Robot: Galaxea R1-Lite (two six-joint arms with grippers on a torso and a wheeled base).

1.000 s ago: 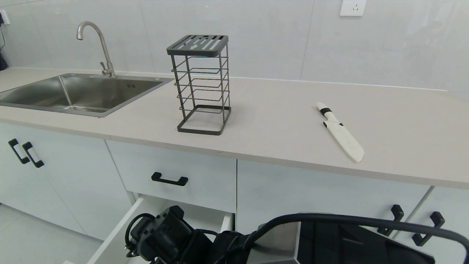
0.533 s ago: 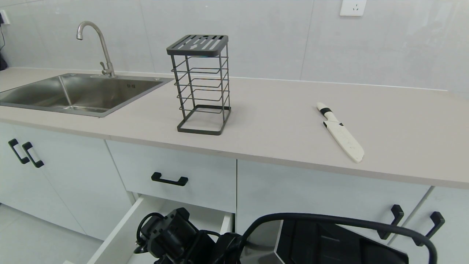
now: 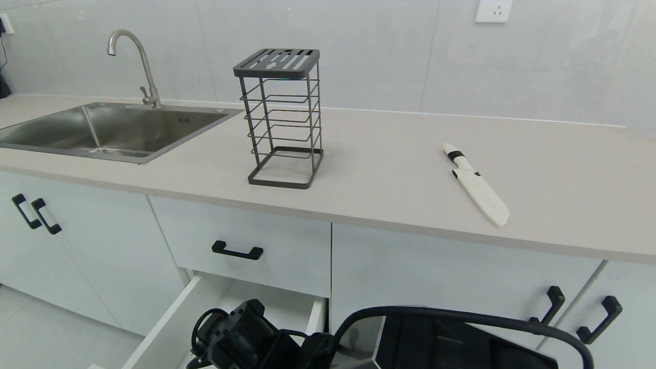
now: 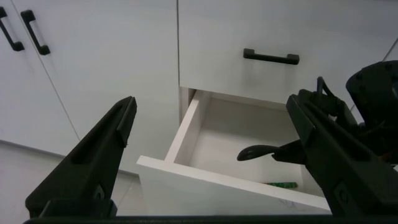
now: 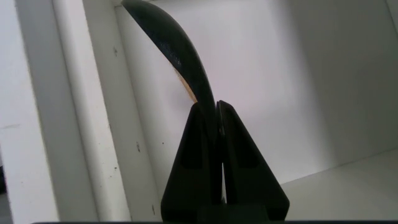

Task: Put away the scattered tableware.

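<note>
Black spoon point(image 5: 176, 55), handle hidden between jaws

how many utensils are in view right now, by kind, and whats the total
knife: 1, lying on the counter
black spoon: 1, in the shut jaws of the right gripper, over the open drawer
green item: 1, inside the drawer, too small to identify
total: 3

The left gripper point(image 4: 211, 112) hangs with fingers spread wide, while the right gripper point(image 5: 216, 111) pinches a black spoon point(image 5: 174, 50) between closed fingers.
</note>
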